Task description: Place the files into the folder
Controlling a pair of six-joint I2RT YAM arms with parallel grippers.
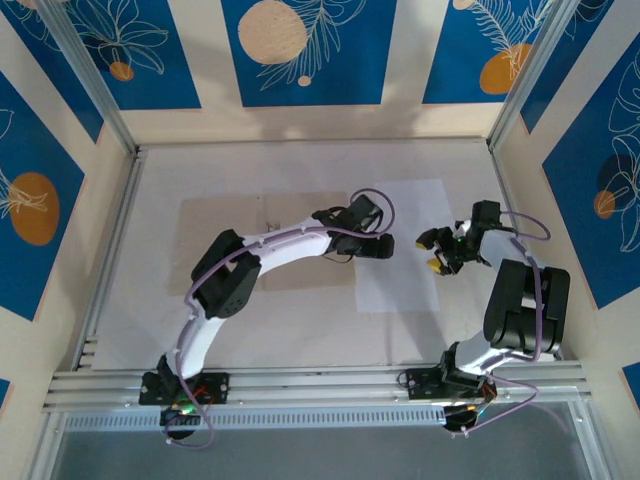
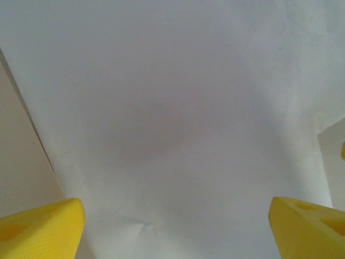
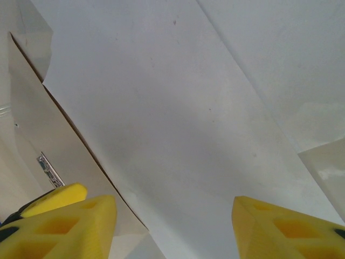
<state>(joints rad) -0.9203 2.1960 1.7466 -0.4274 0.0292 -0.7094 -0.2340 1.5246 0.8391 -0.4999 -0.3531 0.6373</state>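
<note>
The tan folder (image 1: 222, 238) lies open and flat at the table's middle left. A white sheet of the files (image 1: 405, 215) lies to its right, its left edge reaching the folder's right edge. My left gripper (image 1: 378, 246) hovers over that sheet's left part, open, its yellow fingertips (image 2: 43, 226) wide apart above bare paper (image 2: 172, 108). The right gripper (image 1: 436, 252) sits over the sheet's right part, also open with nothing between its fingers (image 3: 280, 226). In the right wrist view the sheet (image 3: 161, 108) overlaps the folder (image 3: 59, 140), whose metal clip (image 3: 49, 170) shows.
Metal frame posts (image 1: 110, 110) and blue patterned walls (image 1: 300, 50) enclose the white table (image 1: 300, 165) on three sides. An aluminium rail (image 1: 320, 380) runs along the near edge by both arm bases.
</note>
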